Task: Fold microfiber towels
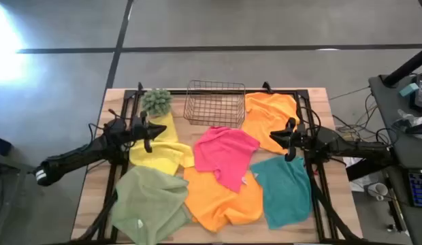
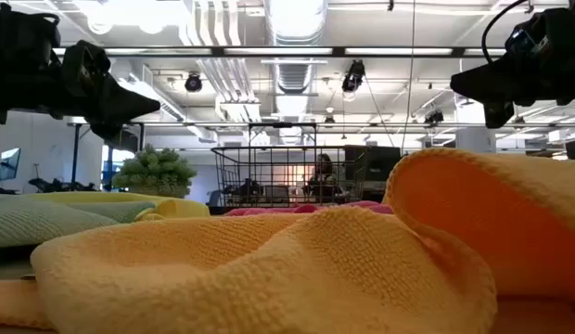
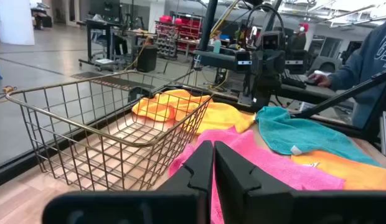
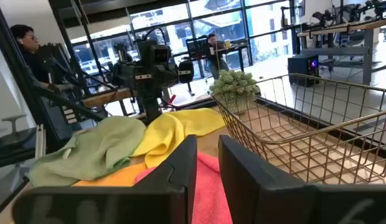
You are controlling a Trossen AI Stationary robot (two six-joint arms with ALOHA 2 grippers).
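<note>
Soft nubby microfiber towels (image 1: pixel 226 158) crumpled; square-mesh wire basket (image 1: pixel 214 103).

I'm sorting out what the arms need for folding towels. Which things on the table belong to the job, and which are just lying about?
For the job: yellow towel, pink towel, teal towel, sage green towel, orange towel at the back, orange towel at the front.

Lying about: wire basket, spiky green plant.
</note>
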